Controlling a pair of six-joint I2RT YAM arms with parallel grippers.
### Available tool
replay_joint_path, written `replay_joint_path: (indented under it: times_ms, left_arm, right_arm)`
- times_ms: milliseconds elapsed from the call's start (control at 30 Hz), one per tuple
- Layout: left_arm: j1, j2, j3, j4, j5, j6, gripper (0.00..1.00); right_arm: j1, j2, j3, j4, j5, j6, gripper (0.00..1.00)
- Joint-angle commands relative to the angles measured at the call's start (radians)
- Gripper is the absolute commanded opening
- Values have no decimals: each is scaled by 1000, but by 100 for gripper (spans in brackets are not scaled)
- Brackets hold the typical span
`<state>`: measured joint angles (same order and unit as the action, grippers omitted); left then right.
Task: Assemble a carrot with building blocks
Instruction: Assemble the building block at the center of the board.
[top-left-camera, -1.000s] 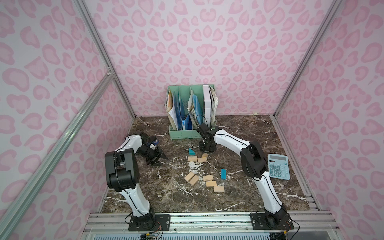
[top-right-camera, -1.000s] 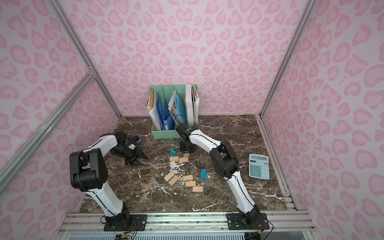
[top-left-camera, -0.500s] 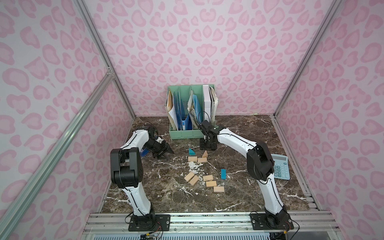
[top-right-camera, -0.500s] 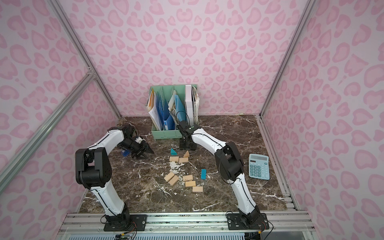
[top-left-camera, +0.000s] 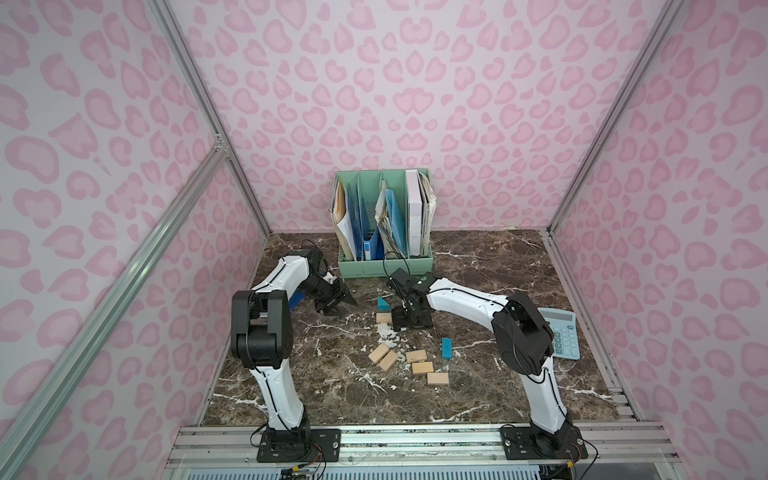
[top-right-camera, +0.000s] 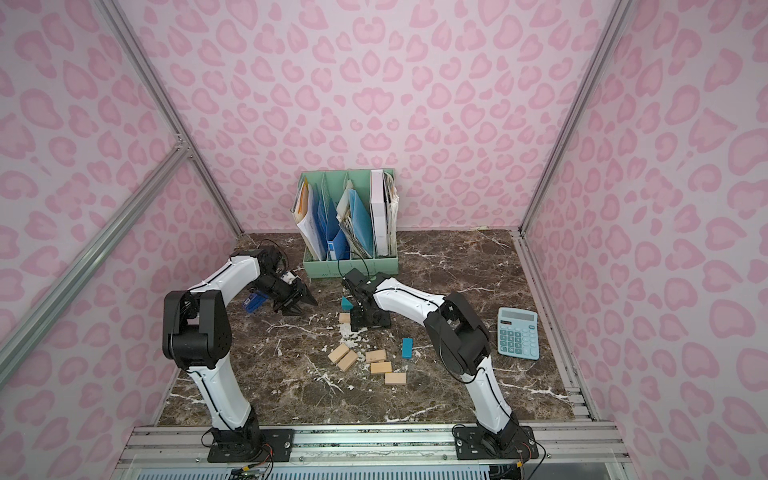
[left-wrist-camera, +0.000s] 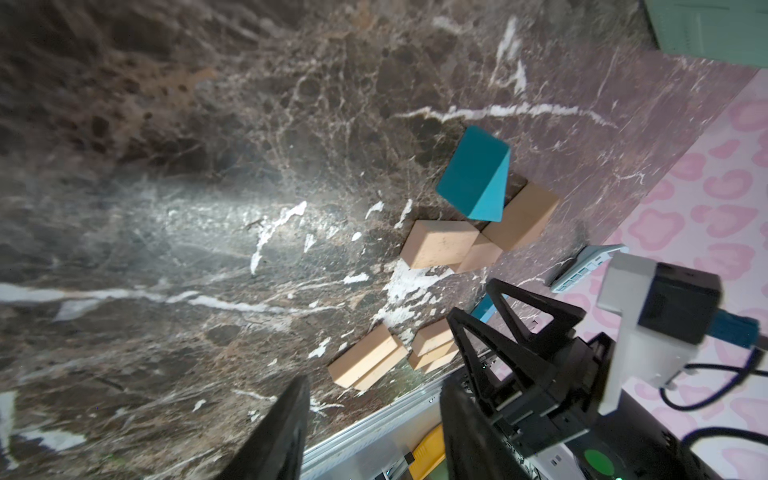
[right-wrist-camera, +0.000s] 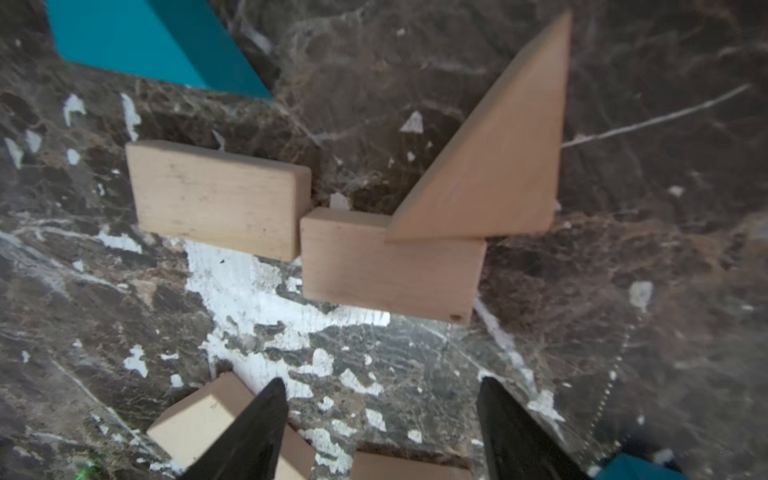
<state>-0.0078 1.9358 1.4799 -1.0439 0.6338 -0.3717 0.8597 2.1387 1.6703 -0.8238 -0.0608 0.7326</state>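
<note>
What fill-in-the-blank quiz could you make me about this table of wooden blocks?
The pale blue device with number keys is a ___.
Besides the teal rectangle, the other teal block is a ___.
The table has a dark brown, white-veined surface that looks like ___.
Missing words: calculator; triangle; marble.
</note>
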Motion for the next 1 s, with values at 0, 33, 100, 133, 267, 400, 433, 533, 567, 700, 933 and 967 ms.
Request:
replay_joint_path:
  times_ms: [0, 33, 100, 133, 267, 400, 433, 533, 567, 700, 933, 967]
  left_arm:
    - [-7, -3, 17, -25, 0, -11, 53]
    - [-8, -6, 16, -25, 0, -11, 52]
    - [-8, -10, 10, -24, -2, -10, 53]
    - [-9, -11, 8, -25, -2, -9, 52]
    - [-9, -15, 2, -26, -3, -9, 52]
    - [-9, -19, 0, -24, -3, -10, 53]
    - [-9, -19, -1, -24, -3, -11, 52]
    - [-9, -23, -1, -24, -4, -12, 52]
    - [-10, -21, -1, -25, -6, -12, 52]
    - [-11, -20, -4, -22, -3, -13, 53]
    - [-11, -25, -4, -25, -3, -13, 53]
    - [-11, -24, -4, -25, -2, -12, 52]
  right_arm:
    - [-1, 26, 21, 6, 25, 8, 70]
    - [-2, 35, 26, 7, 25, 7, 69]
    - [-3, 47, 36, 15, 26, 5, 66]
    - [-5, 52, 41, 14, 26, 5, 65]
    - [-10, 68, 58, 8, 29, 1, 63]
    - [-16, 72, 62, 11, 30, -2, 61]
    - [-17, 74, 60, 11, 30, -2, 61]
    - [-20, 73, 63, 11, 28, -2, 61]
    - [-20, 72, 63, 12, 26, -2, 60]
    - [-19, 70, 62, 26, 7, 3, 56]
    - [-9, 73, 63, 29, -22, 11, 39]
    - [-8, 73, 65, 29, -24, 9, 39]
